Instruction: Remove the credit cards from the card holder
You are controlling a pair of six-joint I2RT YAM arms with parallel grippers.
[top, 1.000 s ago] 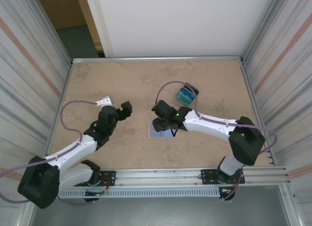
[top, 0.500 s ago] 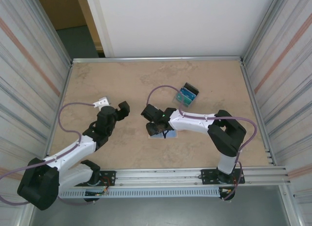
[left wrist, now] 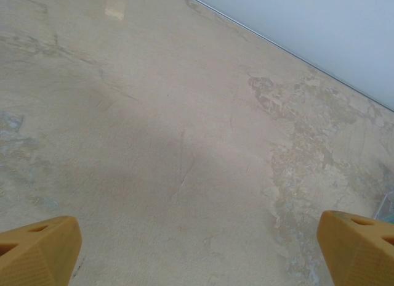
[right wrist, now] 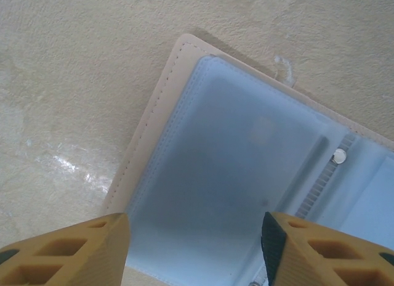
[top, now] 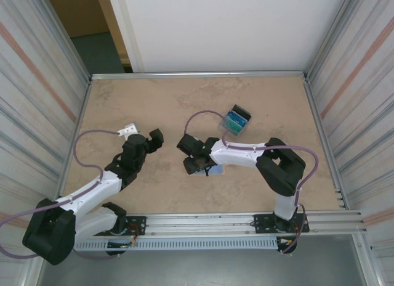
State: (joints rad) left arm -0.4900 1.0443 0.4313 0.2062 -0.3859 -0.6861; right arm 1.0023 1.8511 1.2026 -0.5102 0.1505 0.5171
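Item: card holder (top: 215,170); small folding wallet, lying opened flat on the table (top: 154,101); position: near the middle of the table, slightly towards the near edge, directly beneath the right gripper (top: 191,156), which covers most of it in the overhead view; a pale blue corner shows at the gripper's right side.

Appearance, from the right wrist view: card holder (right wrist: 203,175) has a tan outer cover with a rounded corner and a line of stitching along the border; inside, a pale blue translucent sleeve (right wrist: 246,150), smooth and slightly cloudy; a greyer shade shows through it, and whether a card sits within cannot be told; a ribbed strip (right wrist: 319,182) runs along the fold; a small round pale stud (right wrist: 338,155) sits at its upper end; a second pale blue panel begins beyond the fold.

Right gripper (right wrist: 194,249): jaws apart, orange fingertips (right wrist: 68,249) to either side of the sleeve, nothing clamped between them; contact with the panel cannot be judged.

Left gripper (top: 143,133): well to the left of the holder; in its wrist view the left gripper (left wrist: 197,255) has jaws spread wide over bare table (left wrist: 184,144).

Also present: clear tray (top: 236,118) of teal and blue cards, beyond and to the right of the holder, apart from it.
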